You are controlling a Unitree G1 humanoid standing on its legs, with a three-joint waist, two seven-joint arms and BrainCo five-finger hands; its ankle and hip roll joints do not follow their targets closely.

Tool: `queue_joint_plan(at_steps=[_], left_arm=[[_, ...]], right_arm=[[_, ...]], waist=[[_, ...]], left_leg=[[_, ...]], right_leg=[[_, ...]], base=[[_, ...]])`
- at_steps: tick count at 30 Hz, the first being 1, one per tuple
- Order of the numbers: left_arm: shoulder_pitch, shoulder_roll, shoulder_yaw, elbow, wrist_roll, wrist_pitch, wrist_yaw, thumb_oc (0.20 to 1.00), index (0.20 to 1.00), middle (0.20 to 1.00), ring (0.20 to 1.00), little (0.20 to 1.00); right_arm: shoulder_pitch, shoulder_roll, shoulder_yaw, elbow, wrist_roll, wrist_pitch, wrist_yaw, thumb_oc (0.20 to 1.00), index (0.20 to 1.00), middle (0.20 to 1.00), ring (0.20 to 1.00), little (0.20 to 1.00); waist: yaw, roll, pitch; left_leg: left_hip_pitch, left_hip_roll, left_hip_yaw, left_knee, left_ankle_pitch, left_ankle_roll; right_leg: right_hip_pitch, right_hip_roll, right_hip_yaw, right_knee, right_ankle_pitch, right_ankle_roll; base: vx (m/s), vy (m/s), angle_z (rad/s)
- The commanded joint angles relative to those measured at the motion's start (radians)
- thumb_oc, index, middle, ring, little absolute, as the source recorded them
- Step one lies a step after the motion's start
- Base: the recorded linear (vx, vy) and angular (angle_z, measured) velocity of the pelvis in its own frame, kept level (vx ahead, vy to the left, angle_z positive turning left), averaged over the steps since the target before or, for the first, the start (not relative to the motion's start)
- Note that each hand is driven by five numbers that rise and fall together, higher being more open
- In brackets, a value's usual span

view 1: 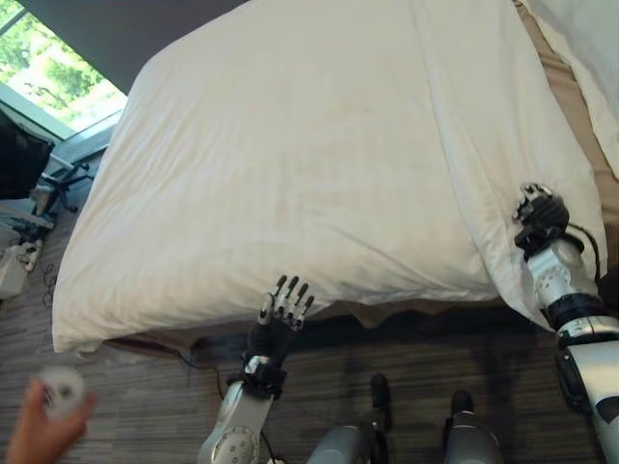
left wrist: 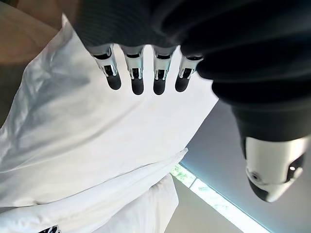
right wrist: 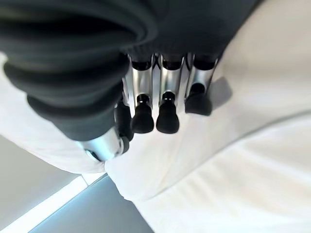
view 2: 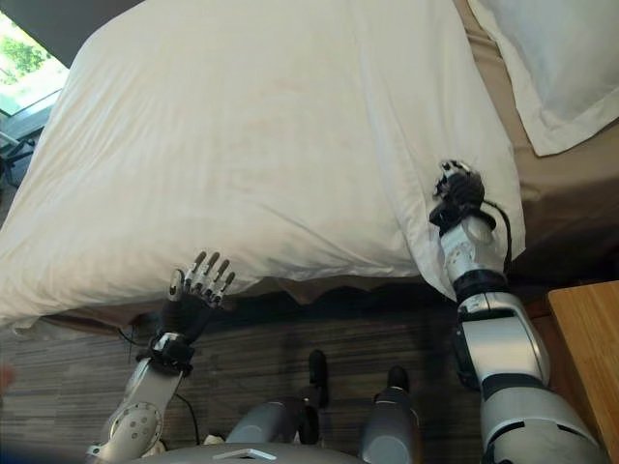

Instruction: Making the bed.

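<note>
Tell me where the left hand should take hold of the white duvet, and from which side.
Grip the white duvet at its near edge, overhanging the bedside just past the open left hand. Come from below, on the robot's side: that hem hangs free, so fingers can likely close round it. The right hand seems already curled just above the corner flap.

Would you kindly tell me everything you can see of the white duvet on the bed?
The duvet is white, soft-looking cloth, puffy and lightly creased, spread over most of the bed, its near edge overhanging toward the floor. A fold runs along its pillow side. The right hand, fingers curled, is just above that near corner; the left hand hovers open just off the near edge.
</note>
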Motion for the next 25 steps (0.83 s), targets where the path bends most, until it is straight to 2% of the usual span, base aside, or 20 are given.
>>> queue_joint_plan(at_steps=[1, 3, 6, 9, 12, 15, 16, 17, 20, 23, 25], left_arm=[[-0.070, -0.040, 0.034, -0.006, 0.000, -0.018, -0.036, 1.000, 1.000, 1.000, 1.000, 1.000], [-0.060, -0.059, 0.065, 0.002, 0.021, -0.020, -0.049, 1.000, 1.000, 1.000, 1.000, 1.000], [-0.042, -0.069, 0.080, 0.022, 0.045, -0.017, -0.043, 1.000, 1.000, 1.000, 1.000, 1.000], [-0.030, -0.063, 0.083, 0.026, 0.065, -0.018, -0.049, 1.000, 1.000, 1.000, 1.000, 1.000], [-0.015, -0.064, 0.080, 0.059, 0.078, -0.014, -0.050, 1.000, 1.000, 1.000, 1.000, 1.000], [0.025, -0.039, 0.052, 0.126, 0.154, 0.006, -0.042, 1.000, 1.000, 1.000, 1.000, 1.000], [0.026, -0.039, 0.051, 0.126, 0.154, 0.006, -0.042, 1.000, 1.000, 1.000, 1.000, 1.000], [0.054, -0.022, 0.037, 0.158, 0.215, 0.019, -0.049, 1.000, 1.000, 1.000, 1.000, 1.000], [0.094, -0.029, 0.018, 0.197, 0.251, 0.033, -0.069, 1.000, 1.000, 1.000, 1.000, 1.000], [0.108, -0.033, 0.014, 0.208, 0.291, 0.038, -0.070, 1.000, 1.000, 1.000, 1.000, 1.000], [0.118, 0.008, 0.000, 0.197, 0.461, 0.027, -0.072, 1.000, 1.000, 1.000, 1.000, 1.000]], right_arm=[[0.257, 0.100, -0.025, 0.115, 0.082, 0.057, 0.009, 0.200, 0.200, 0.200, 0.200, 0.200], [0.477, 0.183, -0.075, 0.119, 0.076, 0.078, 0.049, 0.200, 0.200, 0.200, 0.200, 0.200], [0.623, 0.229, -0.117, 0.130, 0.068, 0.092, 0.066, 0.200, 0.200, 0.200, 0.200, 0.200], [0.707, 0.250, -0.100, 0.075, 0.045, 0.094, 0.081, 0.200, 0.200, 0.200, 0.200, 0.200], [0.760, 0.258, -0.072, -0.032, 0.033, 0.086, 0.085, 0.200, 0.200, 0.200, 0.200, 0.200], [0.811, 0.207, 0.011, -0.332, -0.081, 0.055, 0.073, 0.200, 0.200, 0.200, 0.200, 0.200], [0.813, 0.207, 0.011, -0.335, -0.082, 0.056, 0.071, 1.000, 1.000, 1.000, 1.000, 1.000], [0.834, 0.163, 0.031, -0.483, -0.173, 0.034, 0.060, 1.000, 1.000, 1.000, 1.000, 1.000], [0.859, 0.130, 0.039, -0.686, -0.250, 0.003, 0.072, 1.000, 1.000, 1.000, 1.000, 1.000], [0.878, 0.132, 0.026, -0.767, -0.275, -0.014, 0.073, 1.000, 1.000, 1.000, 1.000, 1.000], [0.902, 0.150, 0.030, -0.820, -0.297, -0.025, 0.072, 1.000, 1.000, 1.000, 1.000, 1.000]], waist=[[-0.028, -0.067, 0.039], [-0.071, -0.090, 0.039], [-0.110, -0.114, 0.038], [-0.132, -0.135, 0.030], [-0.143, -0.150, 0.024], [-0.161, -0.173, 0.005], [-0.161, -0.173, 0.004], [-0.168, -0.186, -0.009], [-0.171, -0.203, -0.033], [-0.170, -0.215, -0.049], [-0.167, -0.232, -0.068]], left_leg=[[0.113, -0.019, 0.031, 0.007, -0.062, -0.033], [0.131, -0.014, 0.037, 0.007, -0.076, -0.030], [0.147, -0.010, 0.048, 0.007, -0.085, -0.027], [0.157, -0.006, 0.060, 0.007, -0.092, -0.025], [0.167, -0.004, 0.068, 0.007, -0.096, -0.025], [0.179, 0.000, 0.080, 0.007, -0.100, -0.021], [0.180, 0.000, 0.080, 0.007, -0.101, -0.021], [0.190, 0.001, 0.086, 0.007, -0.105, -0.018], [0.207, 0.002, 0.090, 0.007, -0.115, -0.011], [0.221, 0.003, 0.086, 0.007, -0.122, -0.006], [0.246, 0.007, 0.083, 0.007, -0.131, -0.001]], right_leg=[[0.209, -0.009, 0.009, -0.427, 0.251, 0.071], [0.225, -0.006, 0.010, -0.427, 0.245, 0.068], [0.237, -0.003, 0.017, -0.427, 0.244, 0.069], [0.239, 0.000, 0.027, -0.427, 0.247, 0.070], [0.243, 0.002, 0.034, -0.427, 0.249, 0.070], [0.249, 0.005, 0.047, -0.427, 0.256, 0.072], [0.250, 0.005, 0.047, -0.427, 0.256, 0.072], [0.256, 0.005, 0.050, -0.427, 0.259, 0.075], [0.272, 0.007, 0.054, -0.427, 0.259, 0.077], [0.286, 0.007, 0.052, -0.427, 0.259, 0.079], [0.313, 0.012, 0.047, -0.424, 0.253, 0.080]], base=[[0.04, -0.013, -0.03], [0.07, -0.024, -0.07], [0.03, -0.007, 0.01], [0.00, 0.004, -0.19], [0.00, 0.010, -0.22], [-0.01, 0.017, -0.14], [0.00, 0.035, -0.09], [0.02, 0.035, -0.19], [0.03, 0.037, -0.09], [0.01, 0.013, 0.02], [0.04, 0.050, 0.14]])
